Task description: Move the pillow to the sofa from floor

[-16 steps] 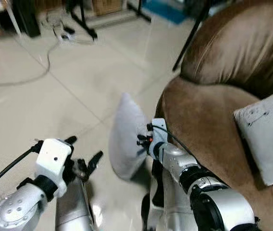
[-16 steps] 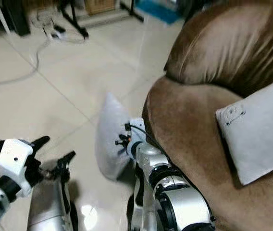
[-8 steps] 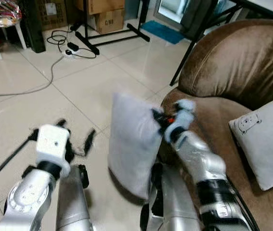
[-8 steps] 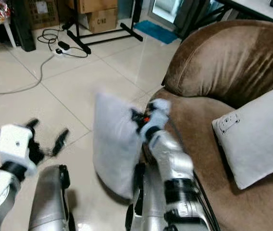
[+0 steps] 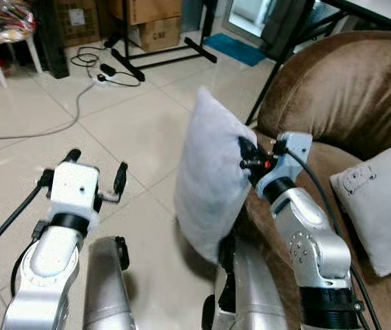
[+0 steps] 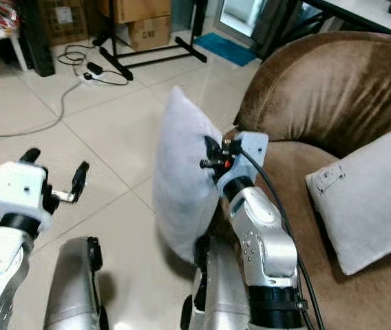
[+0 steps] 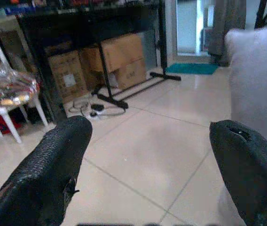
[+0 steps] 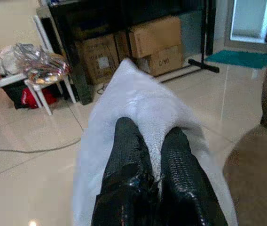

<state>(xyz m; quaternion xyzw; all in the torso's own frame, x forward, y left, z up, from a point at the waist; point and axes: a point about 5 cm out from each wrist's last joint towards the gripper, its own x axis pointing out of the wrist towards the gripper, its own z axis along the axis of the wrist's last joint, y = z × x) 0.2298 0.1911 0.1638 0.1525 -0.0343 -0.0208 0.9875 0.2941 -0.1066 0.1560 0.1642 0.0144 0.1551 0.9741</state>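
**Operator:** What is the status of the right gripper and its load?

**Technician:** Its jaws are pinching a fold of the pillow, as the right wrist view shows: both black fingers press together on the grey fabric. The pillow hangs upright, clear of the floor, just beside the front edge of the sofa and at about 9 o'clock from the seat.

**Operator:** And the left gripper?

**Technician:** Its jaws are spread and hold nothing. It sits at about 9 o'clock from the pillow, apart from it.

**Operator:** What does correct execution of the current step need?

**Technician:** The step appears to be the carry over the seat edge. The hold is a single pinch near one side, so the pillow is likely to swing; the arm should travel slowly toward 3 o'clock. The pillow's lower corner should be raised above the seat front before it crosses, or it may drag on the cushion. A second pillow already leans at the far side of the seat, so the landing spot should be the bare brown area between. The pinch should release only once the pillow rests on the seat.
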